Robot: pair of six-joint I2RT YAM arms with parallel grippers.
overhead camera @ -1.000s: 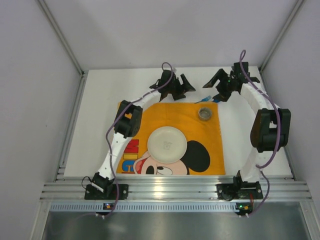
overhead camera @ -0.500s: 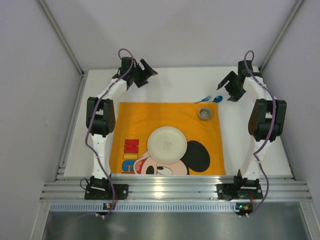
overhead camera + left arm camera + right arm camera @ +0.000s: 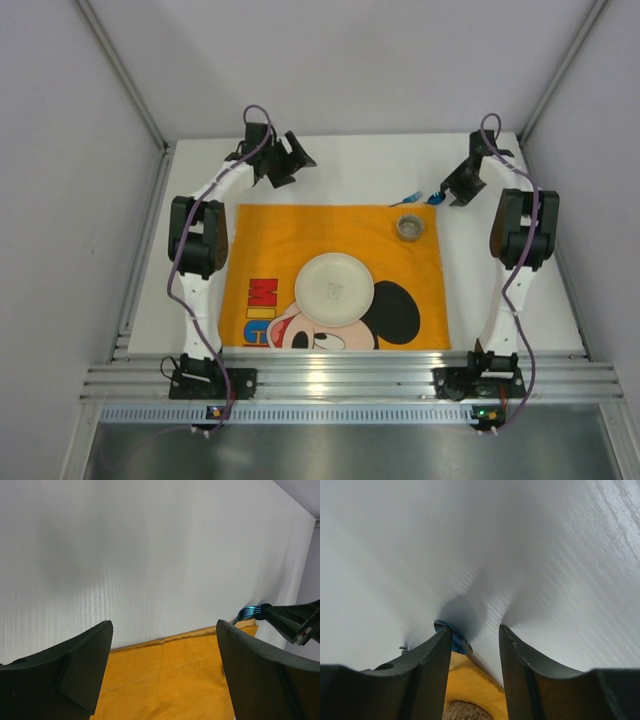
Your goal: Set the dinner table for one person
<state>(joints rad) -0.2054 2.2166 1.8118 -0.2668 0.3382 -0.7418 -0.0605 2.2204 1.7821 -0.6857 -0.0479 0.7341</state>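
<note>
**Right gripper poised at the blue cutlery**

The right gripper (image 3: 475,630) hangs low over the tabletop with its jaws parted a little and nothing held between them. The blue spoon (image 3: 453,638) lies just beside the tip of 1 finger, its bowl reaching partly into the gap. Seen from above, that spoon and a blue fork (image 3: 408,198) lie close together on the bare white of the dinner table (image 3: 360,170), just past the far edge of the orange placemat (image 3: 300,235), near its right corner. Whether the 2 pieces touch I cannot tell.

The left gripper (image 3: 163,630) is spread wide and empty above the far left of the table, well apart from the cutlery.

The dinner table fills the workspace. The placemat lies in the middle of it, carrying a white plate (image 3: 334,288) at its centre and a small round cup (image 3: 410,227) near its far right corner.

With plate and cup in place, the step in hand looks like fetching the cutlery. The next move probably calls for a small sideways shift to bring the spoon between the fingers, a descent to the surface, and a firm pinch on the spoon's bowl.
</note>
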